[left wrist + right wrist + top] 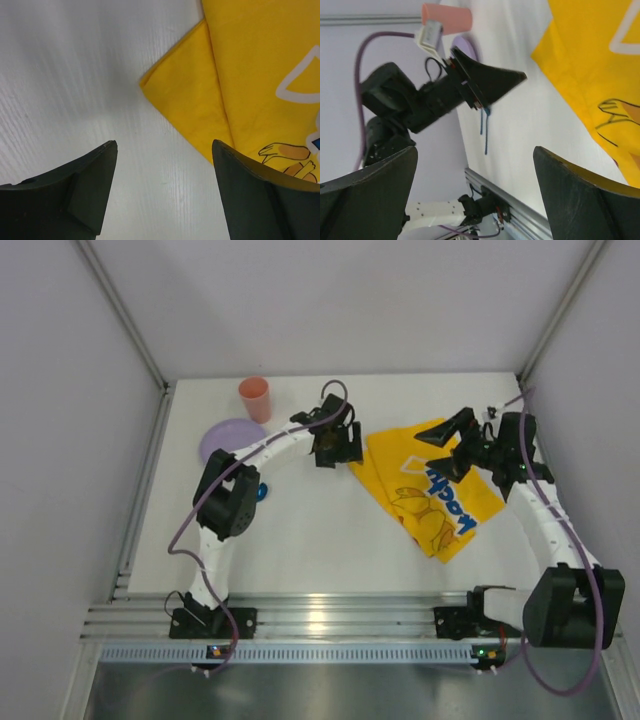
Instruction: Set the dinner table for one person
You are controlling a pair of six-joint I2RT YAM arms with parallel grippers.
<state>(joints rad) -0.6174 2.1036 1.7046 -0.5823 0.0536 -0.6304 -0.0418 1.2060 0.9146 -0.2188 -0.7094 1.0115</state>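
The dinner table is a white tabletop. On its right half lies a folded yellow printed cloth. At the back left stand a pink cup and a purple plate. My left gripper hovers by the cloth's left corner, open. Its wrist view shows bare table between the fingers and the cloth just ahead. My right gripper is open above the cloth's far right part. Its wrist view shows the cloth, cup and left gripper.
A blue utensil lies beside the left arm, partly hidden by it, and shows as thin blue prongs in the right wrist view. A ribbed aluminium rail runs along the near edge. Grey walls enclose the table.
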